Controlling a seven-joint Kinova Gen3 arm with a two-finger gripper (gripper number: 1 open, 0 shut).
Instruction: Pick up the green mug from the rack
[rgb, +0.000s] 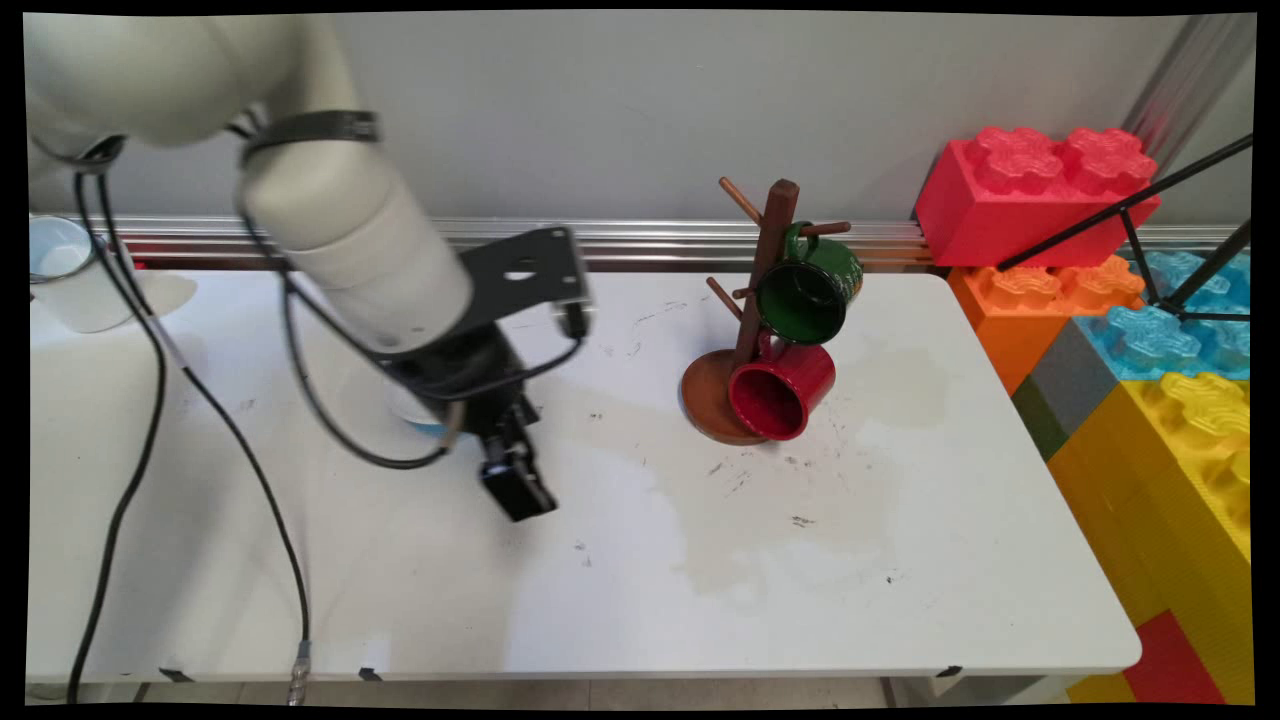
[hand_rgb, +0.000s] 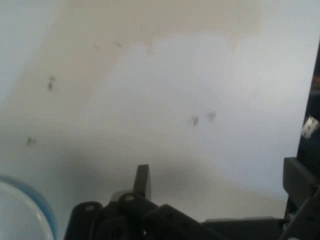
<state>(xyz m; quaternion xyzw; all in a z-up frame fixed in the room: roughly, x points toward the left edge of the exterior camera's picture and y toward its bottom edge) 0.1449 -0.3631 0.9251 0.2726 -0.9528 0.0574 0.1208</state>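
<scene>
1. White table (rgb: 700, 600): smooth top, stained with faint tan patches and dark scuffs; grey wall and a metal rail behind its far edge.
2. Large plastic building blocks (rgb: 1040, 190), studded, red, orange, blue and yellow, stacked off the right edge.
3. Wooden mug tree (rgb: 765, 270) near the far edge, right of centre, round base; a glossy green mug (rgb: 808, 295) and a red mug (rgb: 782, 395) hang on it.
4. Gripper (rgb: 515, 490) low over the table's middle, left of centre, holding nothing; fingers fully open.
5. White bowl with a blue lower part just beside the gripper; a white mug (rgb: 70, 275) at the far left corner.
</scene>
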